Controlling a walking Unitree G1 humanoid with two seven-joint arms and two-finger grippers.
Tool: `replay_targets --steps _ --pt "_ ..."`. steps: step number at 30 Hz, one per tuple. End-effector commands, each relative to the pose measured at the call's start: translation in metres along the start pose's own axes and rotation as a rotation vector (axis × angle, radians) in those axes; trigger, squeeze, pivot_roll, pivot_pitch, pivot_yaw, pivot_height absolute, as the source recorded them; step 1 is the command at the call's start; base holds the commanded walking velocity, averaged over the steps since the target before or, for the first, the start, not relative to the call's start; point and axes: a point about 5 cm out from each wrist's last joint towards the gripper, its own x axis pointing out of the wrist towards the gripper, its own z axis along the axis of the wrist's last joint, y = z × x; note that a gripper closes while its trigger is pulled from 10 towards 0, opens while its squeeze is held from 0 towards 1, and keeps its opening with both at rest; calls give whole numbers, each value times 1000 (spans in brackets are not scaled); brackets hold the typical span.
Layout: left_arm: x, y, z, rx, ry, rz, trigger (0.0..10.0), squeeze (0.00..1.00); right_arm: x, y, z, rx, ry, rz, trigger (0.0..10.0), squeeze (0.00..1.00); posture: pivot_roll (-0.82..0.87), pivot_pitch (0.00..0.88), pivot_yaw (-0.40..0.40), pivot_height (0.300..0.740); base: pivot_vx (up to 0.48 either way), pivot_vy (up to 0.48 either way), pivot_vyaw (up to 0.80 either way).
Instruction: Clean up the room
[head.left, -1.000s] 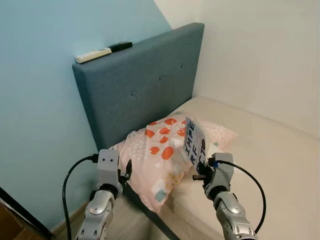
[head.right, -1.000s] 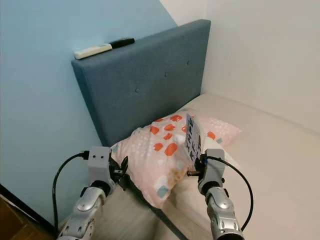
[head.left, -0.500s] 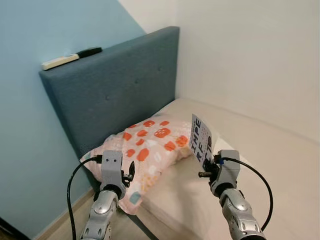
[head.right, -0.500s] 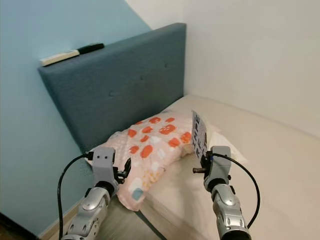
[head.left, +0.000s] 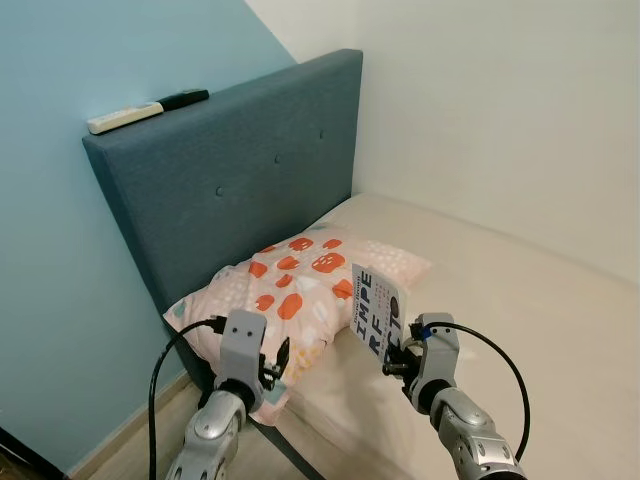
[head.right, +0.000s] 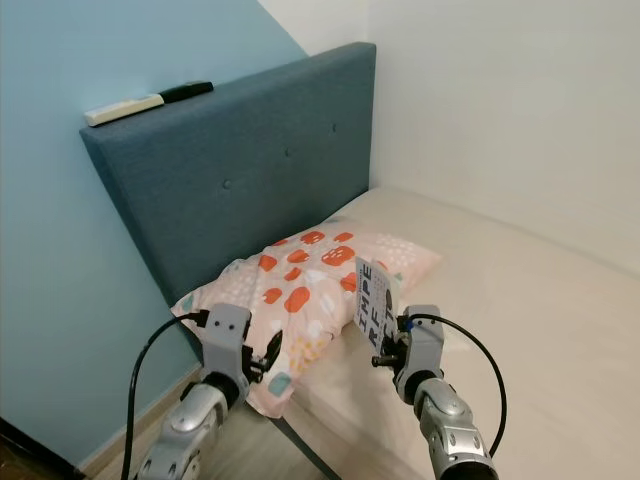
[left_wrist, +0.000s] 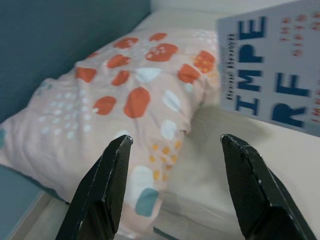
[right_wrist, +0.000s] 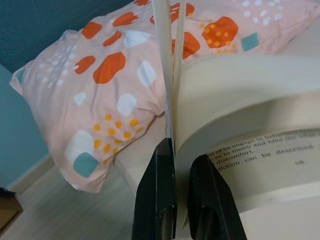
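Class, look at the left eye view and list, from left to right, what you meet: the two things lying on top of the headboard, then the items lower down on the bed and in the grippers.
White remote → black remote → left gripper → patterned pillow → book → right gripper.

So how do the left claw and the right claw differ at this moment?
The left claw is open and holds nothing; the right claw is shut on a book. The left claw hovers by the pillow corner at the bed's edge; the right claw is above the mattress. Both have black fingers.
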Motion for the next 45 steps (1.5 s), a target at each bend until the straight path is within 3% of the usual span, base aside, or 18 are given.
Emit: replay_targets --steps 1,17,45 --pt "-3 -1 0 14 -5 -24 10000 0 0 2 7 -11 -46 11 10000 0 -2 80 -10 711 0 0 0" --pt "-7 -9 3 16 -17 -95 10000 0 -6 -5 9 -12 -27 53 10000 0 -6 77 -10 656 0 0 0" --pt "-9 -21 7 -4 -21 -181 10000 0 -11 -4 8 -14 -36 64 10000 0 0 100 -3 626 0 0 0"
